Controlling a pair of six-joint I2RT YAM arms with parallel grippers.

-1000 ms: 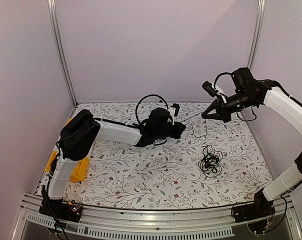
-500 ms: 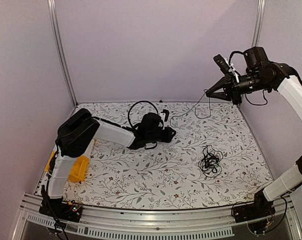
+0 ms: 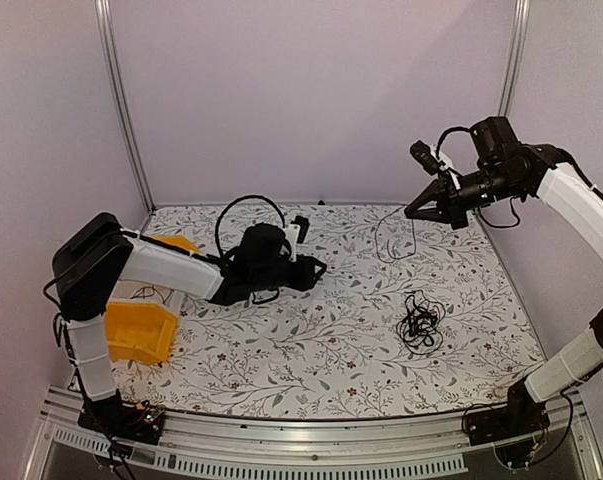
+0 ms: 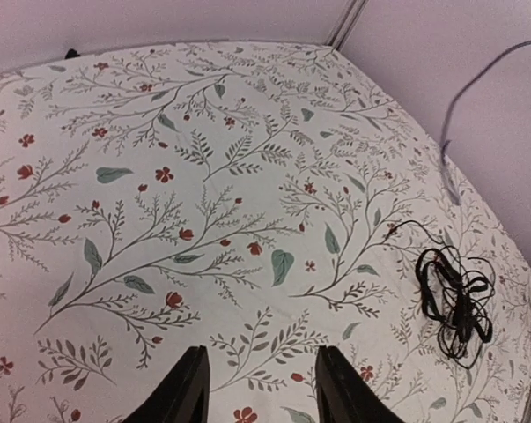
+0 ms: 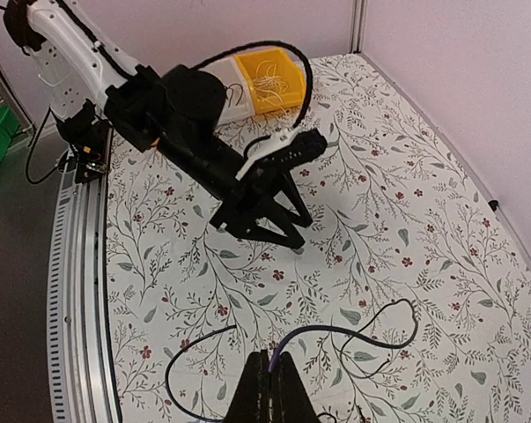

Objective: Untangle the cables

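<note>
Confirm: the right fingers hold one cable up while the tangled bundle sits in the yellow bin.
No: the tangled bundle lies on the table, not in the yellow bin, as the top external view shows. The right fingers do hold one cable up.

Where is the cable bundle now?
Top view: the cable bundle lies on the floral table, right side, nearer the right arm's base than the raised right claw.

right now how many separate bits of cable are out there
2. One cable hangs from the right gripper, over the table's far right. One tangled bundle lies on the table, nearer. Its strands can't be counted; some may be hidden.
</note>
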